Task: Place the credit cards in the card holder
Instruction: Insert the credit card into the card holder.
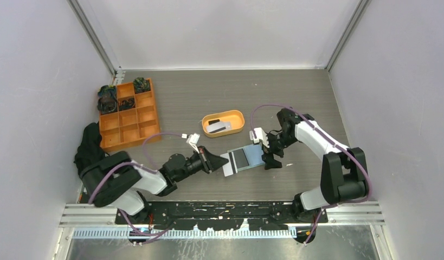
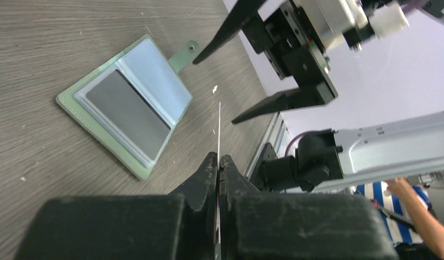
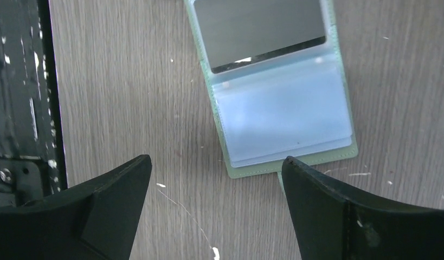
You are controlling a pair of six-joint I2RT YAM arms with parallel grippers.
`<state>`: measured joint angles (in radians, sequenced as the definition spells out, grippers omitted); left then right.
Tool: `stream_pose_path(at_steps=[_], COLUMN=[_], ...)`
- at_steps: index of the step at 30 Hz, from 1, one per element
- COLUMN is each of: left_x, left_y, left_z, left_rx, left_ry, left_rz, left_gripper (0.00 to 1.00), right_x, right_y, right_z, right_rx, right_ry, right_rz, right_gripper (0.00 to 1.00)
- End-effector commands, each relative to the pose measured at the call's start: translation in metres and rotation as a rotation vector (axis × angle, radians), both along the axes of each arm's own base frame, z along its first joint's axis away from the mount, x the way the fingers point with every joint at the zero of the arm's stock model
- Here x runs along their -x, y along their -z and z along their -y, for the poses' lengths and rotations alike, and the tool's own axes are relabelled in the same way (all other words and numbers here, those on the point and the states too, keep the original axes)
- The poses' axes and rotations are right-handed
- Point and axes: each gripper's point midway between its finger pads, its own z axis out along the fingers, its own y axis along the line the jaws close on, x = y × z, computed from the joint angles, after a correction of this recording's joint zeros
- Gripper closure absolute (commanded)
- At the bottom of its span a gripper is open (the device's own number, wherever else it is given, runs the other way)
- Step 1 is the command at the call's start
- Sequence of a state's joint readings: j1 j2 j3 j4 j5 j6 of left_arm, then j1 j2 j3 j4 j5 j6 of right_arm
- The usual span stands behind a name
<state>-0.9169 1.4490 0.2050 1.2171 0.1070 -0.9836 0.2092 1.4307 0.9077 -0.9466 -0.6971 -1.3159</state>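
Credit card (image 2: pixel 219 127) in my grip, folks: the left gripper (image 2: pixel 218 162) is clamped hard on it, jaws pressed together with only that thin white edge sticking out between them. It hangs low over the table (image 1: pixel 295 103), just beside the wallet (image 1: pixel 246 157).

And the wallet lies flat and open, pale inside facing up. One pocket holds a dark card (image 2: pixel 127 114); the other shows clear, pale blue plastic. Its snap tab (image 2: pixel 187 51) points out toward my other arm.

Over there my right gripper (image 3: pixel 215 162) hovers above the tab end, jaws spread wide, nothing between them but wood grain and the wallet's corner. Whether a finger touches the tab, I cannot tell.

Farther back sits the orange oval tray (image 1: pixel 238 116) with two more cards (image 1: pixel 218 125), one black, one grey. Far left, the orange grid organiser (image 1: pixel 134 120) has dark bundles in its back compartments.
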Motion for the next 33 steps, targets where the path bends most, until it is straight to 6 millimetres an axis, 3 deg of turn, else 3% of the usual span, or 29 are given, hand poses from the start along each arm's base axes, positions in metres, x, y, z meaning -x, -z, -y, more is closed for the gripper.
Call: stream_pose_path(at_steps=[1, 10, 16, 24, 33], left_x=[-0.025, -0.063, -0.079, -0.083, -0.08], left_y=[-0.026, 0.008, 0.026, 0.049, 0.055], left_z=[0.016, 0.036, 0.044, 0.045, 0.05], left_rx=[0.146, 0.144, 0.117, 0.092, 0.09], left_ry=[-0.091, -0.23, -0.304, -0.372, -0.388], left_rz=[0.015, -0.113, -0.118, -0.153, -0.168], left_gripper=[1.0, 1.0, 1.0, 1.0, 1.0], right_x=[-0.01, -0.04, -0.042, -0.036, -0.024], right_y=[0.004, 0.029, 0.039, 0.05, 0.055], right_z=[0.004, 0.016, 0.021, 0.023, 0.014], right_rx=[0.023, 0.131, 0.178, 0.225, 0.243], right_ry=[-0.188, -0.055, -0.033, -0.064, -0.111], right_rz=[0.077, 0.092, 0.087, 0.065, 0.022], right_gripper=[0.05, 0.05, 0.06, 0.08, 0.13])
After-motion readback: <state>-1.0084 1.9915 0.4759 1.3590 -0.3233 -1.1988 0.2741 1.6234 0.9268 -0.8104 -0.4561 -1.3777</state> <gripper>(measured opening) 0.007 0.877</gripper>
